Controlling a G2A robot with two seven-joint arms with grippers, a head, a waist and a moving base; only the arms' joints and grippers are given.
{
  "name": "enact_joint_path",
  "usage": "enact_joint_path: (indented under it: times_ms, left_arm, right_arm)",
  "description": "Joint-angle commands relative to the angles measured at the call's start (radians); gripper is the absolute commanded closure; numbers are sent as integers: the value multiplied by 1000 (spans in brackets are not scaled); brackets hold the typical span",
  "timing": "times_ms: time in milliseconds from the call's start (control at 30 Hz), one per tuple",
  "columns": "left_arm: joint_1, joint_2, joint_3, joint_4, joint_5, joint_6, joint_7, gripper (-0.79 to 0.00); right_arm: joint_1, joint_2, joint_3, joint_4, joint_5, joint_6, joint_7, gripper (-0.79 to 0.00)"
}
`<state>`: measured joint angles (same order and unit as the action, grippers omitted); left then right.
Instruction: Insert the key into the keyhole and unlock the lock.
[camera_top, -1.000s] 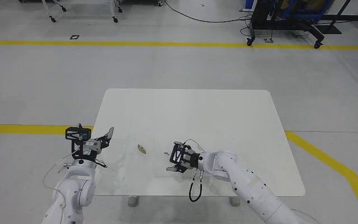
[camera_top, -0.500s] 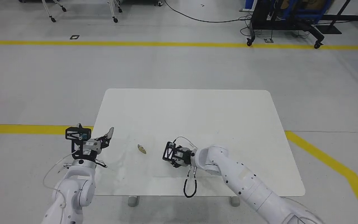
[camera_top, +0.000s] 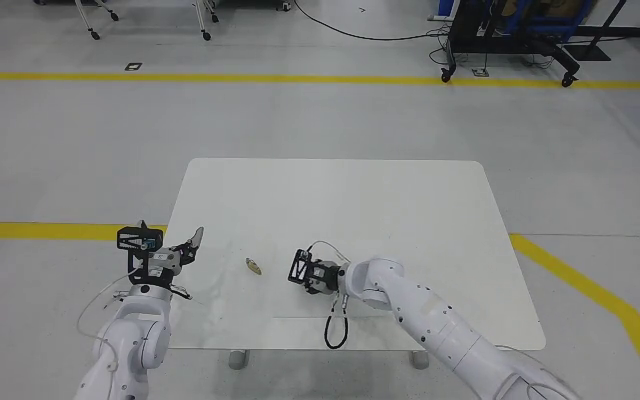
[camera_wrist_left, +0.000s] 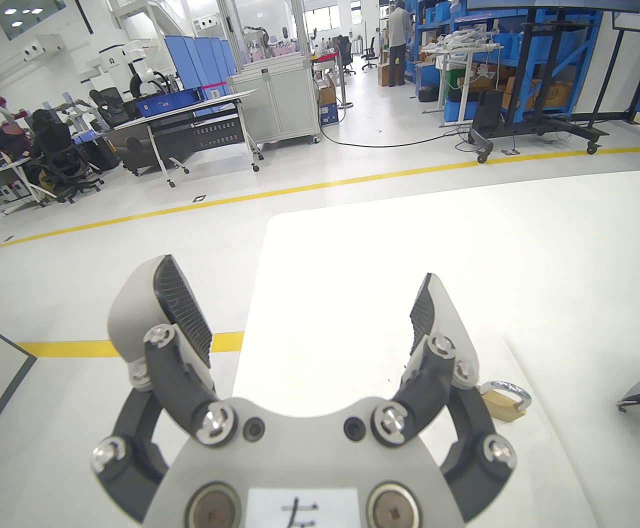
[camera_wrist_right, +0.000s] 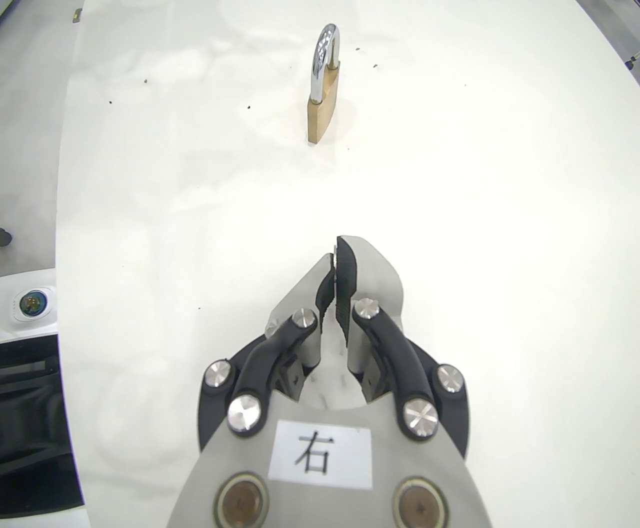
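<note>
We are seeing right gripper (camera_wrist_right: 334, 252) over white bench (camera_wrist_right: 500, 200), fingers pinched together; contents we cannot tell. Between both grippers, brass padlock with silver shackle (camera_wrist_right: 324, 107) is standing on bench, touching neither. At bench's left edge, left gripper (camera_wrist_left: 300, 310) is hanging, fingers wide apart, empty.
</note>
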<state>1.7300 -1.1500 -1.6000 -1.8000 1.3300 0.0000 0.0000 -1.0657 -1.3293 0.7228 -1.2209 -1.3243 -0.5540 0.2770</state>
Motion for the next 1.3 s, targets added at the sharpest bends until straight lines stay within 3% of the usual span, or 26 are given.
enact_joint_path:
  times_ms: [0,400,833,967,1267]
  left_arm:
    - [0,0,0,0,0,0,0,-785]
    - [0,0,0,0,0,0,0,-785]
    - [0,0,0,0,0,0,0,-785]
    - [-4,0,9,-17,-24,-56,1,-785]
    - [-127,-5,196,-76,169,-192,-164,-785]
  right_arm:
    - [-1,0,2,1,1,-3,-8,0]
    - [-33,15,37,-48,-40,3,-103,0]
    - [-33,15,37,-48,-40,3,-103,0]
    - [-33,15,37,-48,-40,3,-103,0]
    - [-33,15,37,-48,-40,3,-103,0]
